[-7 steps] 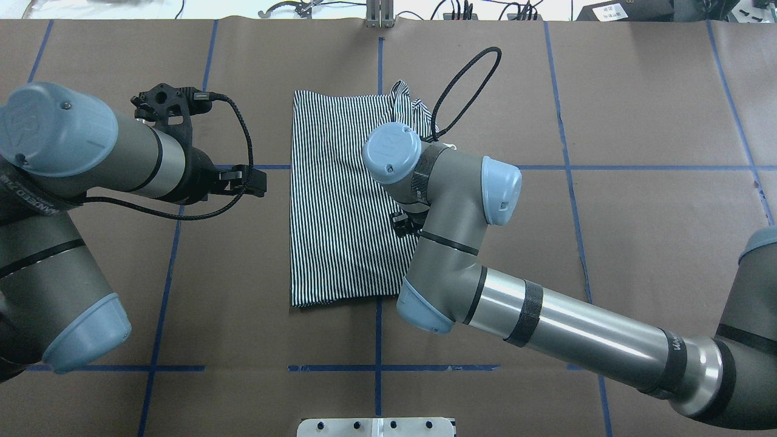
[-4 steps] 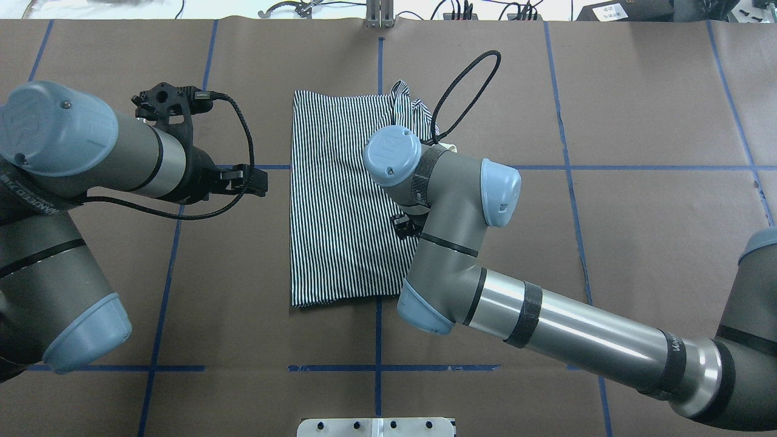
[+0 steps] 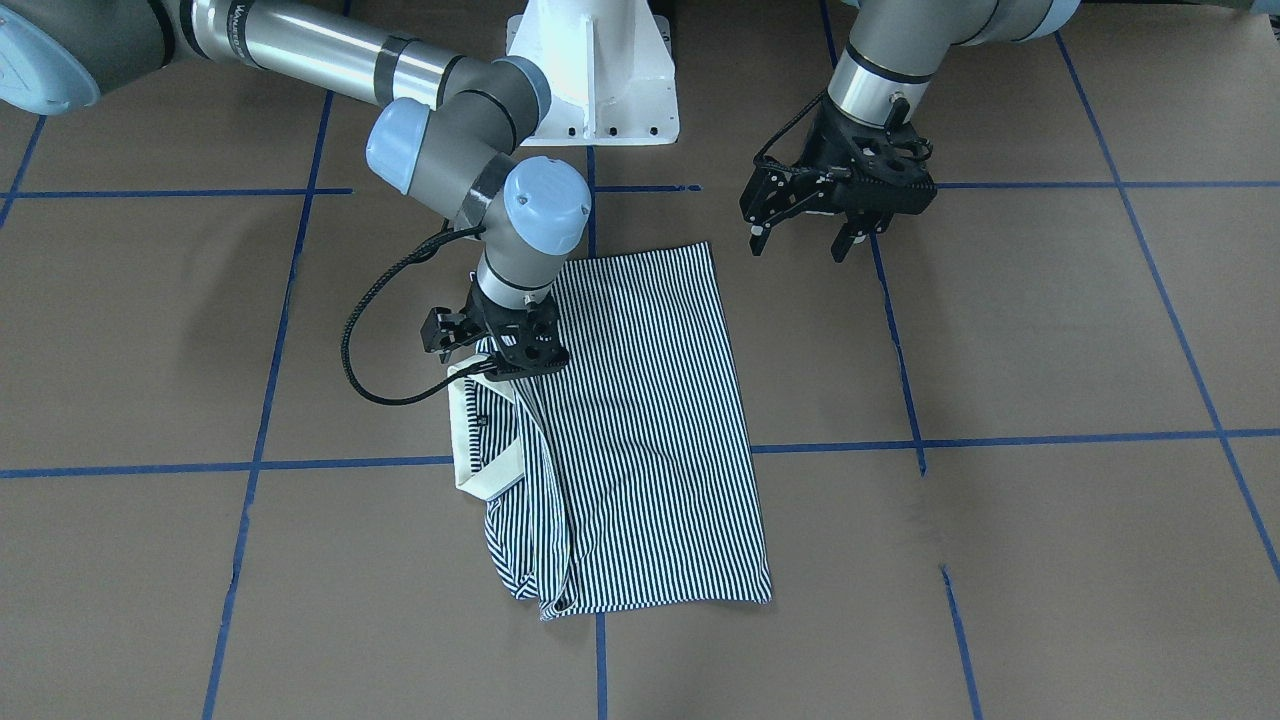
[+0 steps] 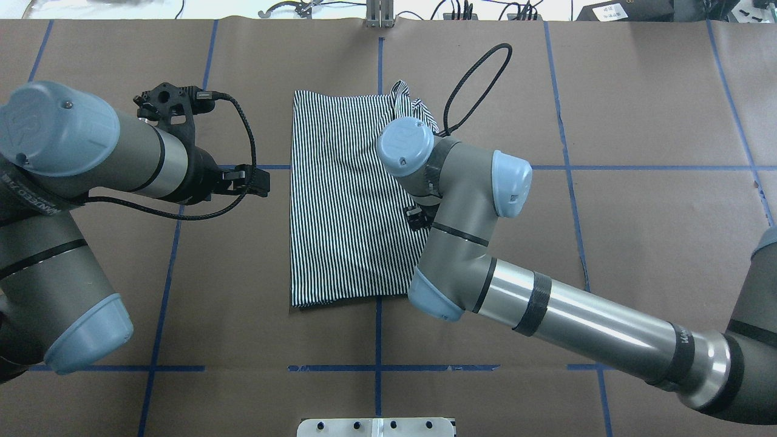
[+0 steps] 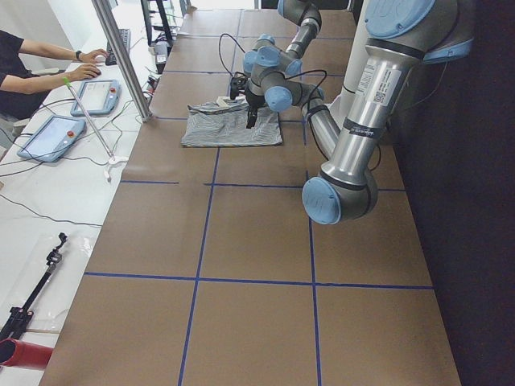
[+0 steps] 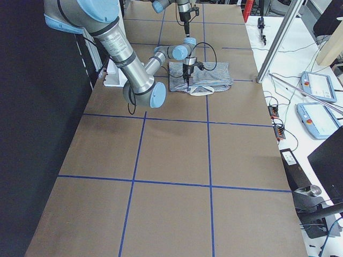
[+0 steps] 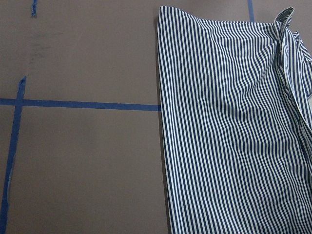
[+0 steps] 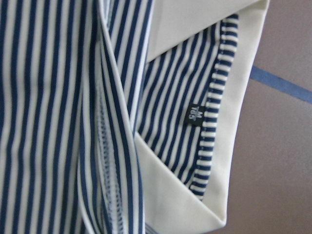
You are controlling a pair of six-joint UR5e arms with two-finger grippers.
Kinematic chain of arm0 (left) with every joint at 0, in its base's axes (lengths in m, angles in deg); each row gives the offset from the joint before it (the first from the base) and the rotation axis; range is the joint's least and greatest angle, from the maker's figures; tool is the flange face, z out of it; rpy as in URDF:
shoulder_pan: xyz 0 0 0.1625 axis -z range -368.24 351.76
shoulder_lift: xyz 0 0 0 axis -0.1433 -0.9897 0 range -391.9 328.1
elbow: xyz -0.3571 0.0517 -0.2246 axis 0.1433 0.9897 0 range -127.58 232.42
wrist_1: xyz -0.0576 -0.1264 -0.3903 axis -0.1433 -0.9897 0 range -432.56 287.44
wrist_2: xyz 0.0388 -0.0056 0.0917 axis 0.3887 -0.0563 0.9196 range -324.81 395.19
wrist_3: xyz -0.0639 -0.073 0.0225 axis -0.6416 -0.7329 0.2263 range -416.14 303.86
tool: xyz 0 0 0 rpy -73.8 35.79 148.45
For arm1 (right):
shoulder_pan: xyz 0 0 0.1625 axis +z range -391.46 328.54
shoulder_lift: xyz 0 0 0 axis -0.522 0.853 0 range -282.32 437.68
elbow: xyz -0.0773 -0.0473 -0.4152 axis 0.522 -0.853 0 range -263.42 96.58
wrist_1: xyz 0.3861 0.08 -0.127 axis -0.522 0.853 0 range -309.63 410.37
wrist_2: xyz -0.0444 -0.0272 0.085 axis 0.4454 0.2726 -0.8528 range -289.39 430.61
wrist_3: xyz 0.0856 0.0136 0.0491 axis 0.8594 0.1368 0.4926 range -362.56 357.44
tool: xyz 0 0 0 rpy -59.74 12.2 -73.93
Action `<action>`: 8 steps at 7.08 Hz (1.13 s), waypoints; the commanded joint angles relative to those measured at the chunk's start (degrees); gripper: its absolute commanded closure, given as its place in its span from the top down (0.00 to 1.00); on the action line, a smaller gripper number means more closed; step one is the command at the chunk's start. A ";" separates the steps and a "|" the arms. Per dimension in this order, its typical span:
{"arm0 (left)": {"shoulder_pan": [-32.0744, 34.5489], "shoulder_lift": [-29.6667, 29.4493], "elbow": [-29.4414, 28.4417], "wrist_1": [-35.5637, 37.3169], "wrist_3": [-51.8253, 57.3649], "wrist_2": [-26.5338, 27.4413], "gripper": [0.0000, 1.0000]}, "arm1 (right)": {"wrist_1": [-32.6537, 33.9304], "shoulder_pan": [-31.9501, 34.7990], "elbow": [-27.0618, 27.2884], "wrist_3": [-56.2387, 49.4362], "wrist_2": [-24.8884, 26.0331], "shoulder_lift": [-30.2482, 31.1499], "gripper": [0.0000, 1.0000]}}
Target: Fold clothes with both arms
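Thin-striped navy-and-white polo shirt [image 3: 650,420] lies folded lengthwise mid-table on the brown paper table cover [image 3: 1040,340], with its cream collar [image 3: 468,440] poking out on the robot's right side. The black right gripper [image 3: 497,365] sits on that edge beside the collar; its fingertips can't be made out, so can't tell if they're pinching. The black left gripper [image 3: 800,243] hovers off the opposite edge, fingers spread, empty. Likely step: tidy the collar side. Take the top layer only, carry it low and flat, and pin the far edge with the left gripper.

Brown paper-covered table [image 4: 637,243], blue tape grid — folded striped polo shirt [image 4: 340,200] lying flat
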 commanded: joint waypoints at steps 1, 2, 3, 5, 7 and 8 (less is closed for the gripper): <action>-0.04 -0.08 0.00 0.00 -0.08 -0.04 1.00 | -0.12 6.67 4.05 -7.79 -0.20 7.98 1.00; -0.04 -0.26 0.00 0.00 -0.08 0.04 1.00 | -0.21 9.67 6.60 -12.45 -0.29 10.29 1.00; 0.05 -0.43 0.17 0.00 -0.08 0.05 1.00 | -0.39 10.57 6.02 -12.50 -0.63 8.23 1.00; 0.49 -0.52 0.18 0.09 0.36 -0.13 1.00 | -3.44 10.66 -1.66 -10.32 -0.64 -1.66 1.00; 1.89 -0.17 0.09 0.18 0.71 -0.48 1.00 | -13.97 10.23 -17.74 -7.67 -0.55 -11.52 1.00; 1.98 0.09 0.09 0.26 0.71 -0.57 1.00 | -16.10 9.27 -20.59 -7.84 -0.29 -12.52 1.00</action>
